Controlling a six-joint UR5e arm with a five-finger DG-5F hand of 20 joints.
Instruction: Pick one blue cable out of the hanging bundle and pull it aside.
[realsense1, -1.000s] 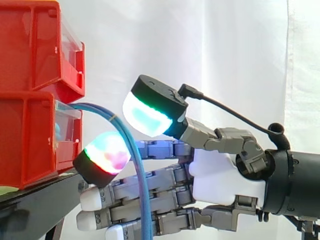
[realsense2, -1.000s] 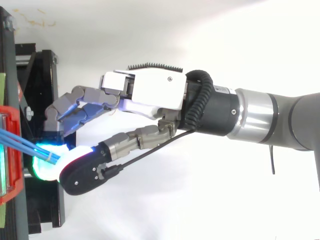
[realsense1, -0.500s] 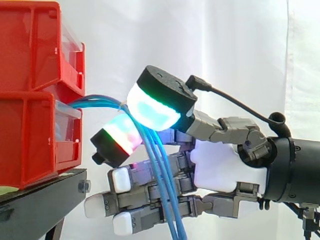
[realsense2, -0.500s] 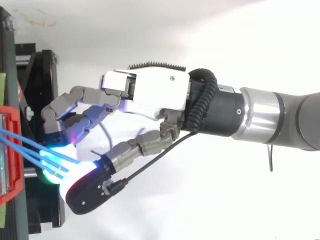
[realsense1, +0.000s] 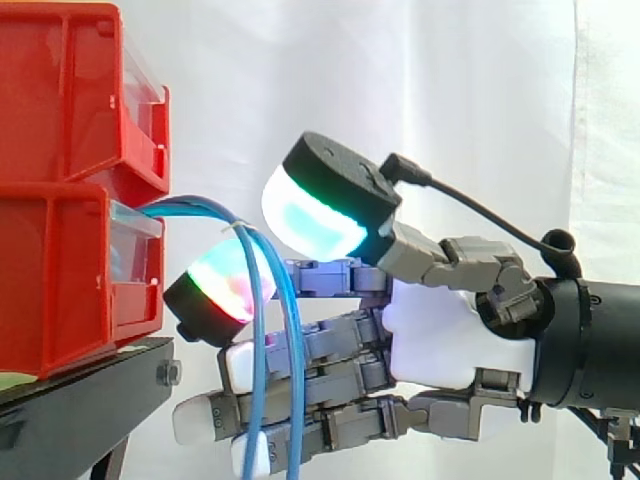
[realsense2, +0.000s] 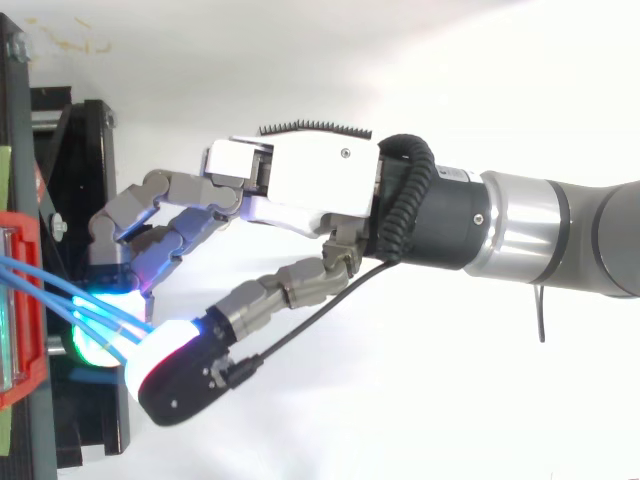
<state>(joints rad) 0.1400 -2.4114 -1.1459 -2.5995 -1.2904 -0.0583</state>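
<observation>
Right, reading from the side camera's near edge outward. Nearest are the blue cables (realsense1: 293, 380): they leave the lower red bin (realsense1: 60, 290), arch over, then hang straight down, so the long axis is vertical where the hand (realsense1: 450, 335) meets them. They split as they fall, one strand on the bin side and the others just beside it toward the palm.

Directly behind the strands are the fingers (realsense1: 330, 375), stretched out level toward the bin, crossing the cables roughly at right angles. One finger is bent, and its pad (realsense1: 222, 285) glows red and green on the bin side of the bundle. The thumb pad (realsense1: 310, 215), cyan-green, sits above and on the palm side. From the top view, the cables (realsense2: 60, 295) run out of the bin into the gap between those two pads. I read thumb and fingers as apart, bracketing the strands with nothing clamped, and the cables hang undisturbed.

What matters for the move, as I judge it: several strands lie in the gap. Closing now risks taking more than one. The lone bin-side strand looks easiest to single out, and the pull would then go away from the bin.

Further back are the upper red bin (realsense1: 70, 90), the black stand (realsense1: 90, 385), the arm (realsense2: 560, 235) and the white curtain (realsense1: 450, 100).
</observation>
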